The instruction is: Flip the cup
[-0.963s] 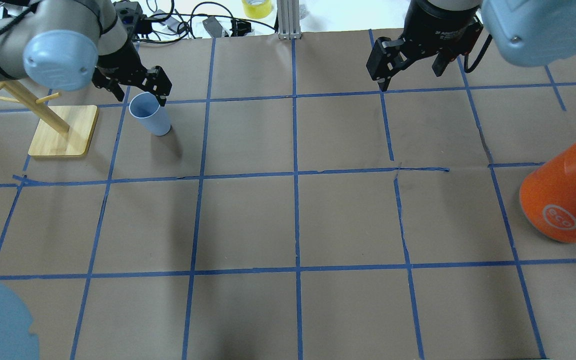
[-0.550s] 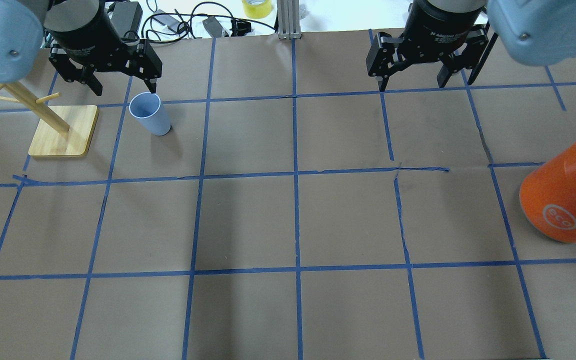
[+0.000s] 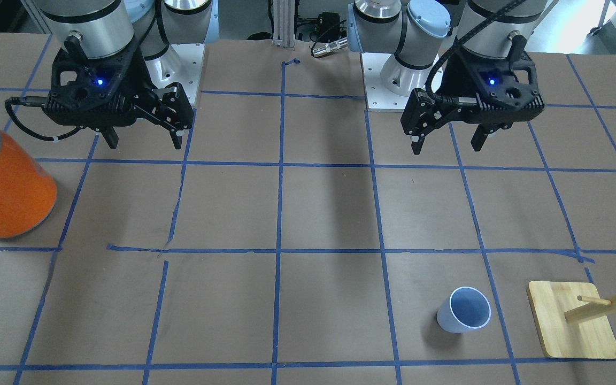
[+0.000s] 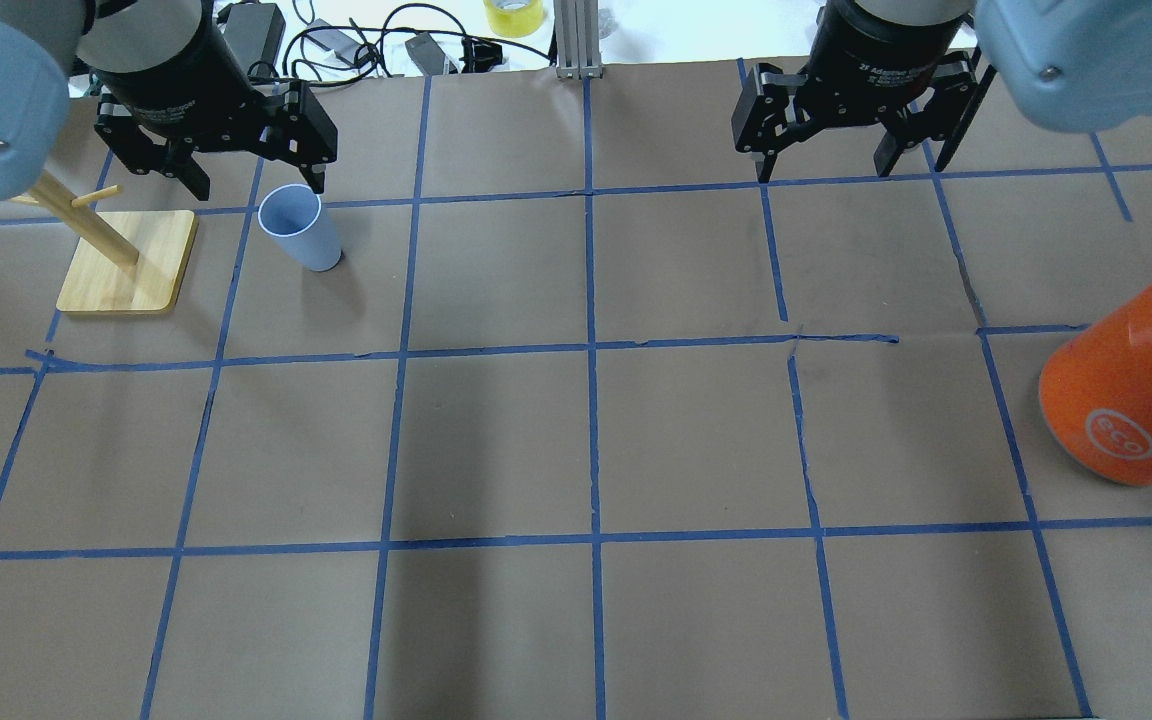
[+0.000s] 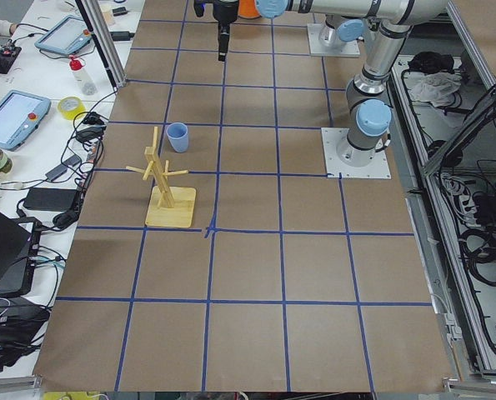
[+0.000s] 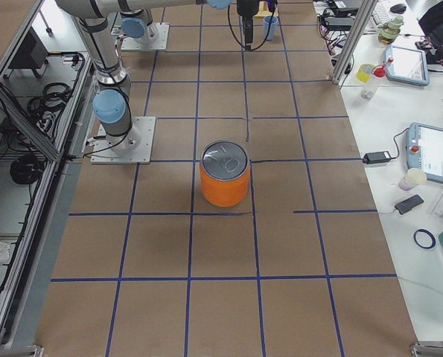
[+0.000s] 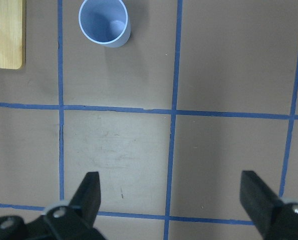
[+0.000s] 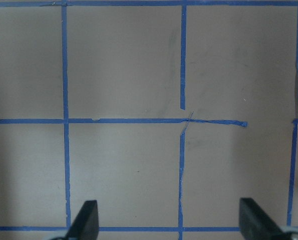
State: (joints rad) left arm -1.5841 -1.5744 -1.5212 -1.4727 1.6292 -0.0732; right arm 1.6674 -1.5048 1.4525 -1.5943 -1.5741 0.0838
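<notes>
Cup (image 4: 298,228): smooth matte pale-blue tapered tumbler, upright, mouth up, on brown paper (image 4: 496,440), 3 o'clock from the flat bamboo stand base (image 4: 126,265). I log left gripper (image 4: 258,187) spread wide, empty, touching nothing; right gripper (image 4: 823,170) likewise.

The apparently paper-covered, blue-gridded table (image 4: 596,440) bears the upright cup (image 4: 301,230), a wooden peg stand (image 4: 126,265) and an orange can (image 4: 1126,400).

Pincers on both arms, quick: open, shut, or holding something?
Left pincer: open, holding nothing; the cup stands apart from it.
Right pincer: open, holding nothing.
</notes>
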